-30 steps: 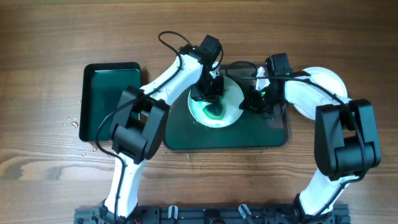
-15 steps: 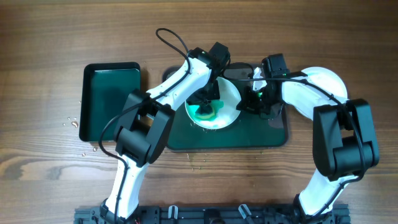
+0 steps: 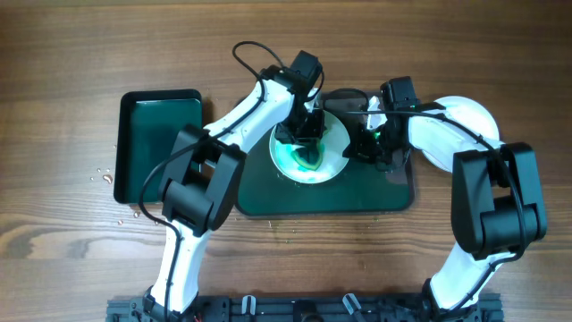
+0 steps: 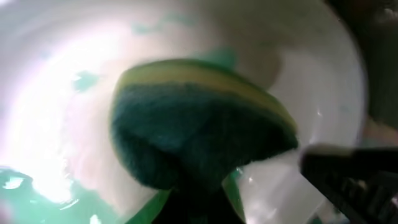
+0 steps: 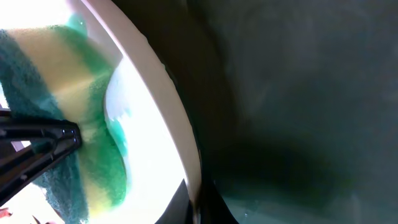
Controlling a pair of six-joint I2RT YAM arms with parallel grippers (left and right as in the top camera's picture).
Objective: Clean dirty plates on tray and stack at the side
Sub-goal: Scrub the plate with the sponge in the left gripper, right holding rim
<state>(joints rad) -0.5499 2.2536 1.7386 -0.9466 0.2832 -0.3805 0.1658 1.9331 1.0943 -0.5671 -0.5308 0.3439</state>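
Observation:
A white plate with green smears sits tilted over the dark green tray. My left gripper is shut on a green-and-yellow sponge and presses it on the plate's face. The left wrist view shows the sponge on the wet plate. My right gripper is shut on the plate's right rim. The right wrist view shows that rim between its fingers, with the sponge beyond and the tray below. Another white plate lies on the table at the right, partly under my right arm.
A smaller black-rimmed green bin stands left of the tray. Water drops dot the wooden table near the bin. A black cable loops above the left arm.
The left gripper swept the sponge left across the plate and back right to the middle. The plate shifted slightly with it. The right gripper has kept hold of the rim.

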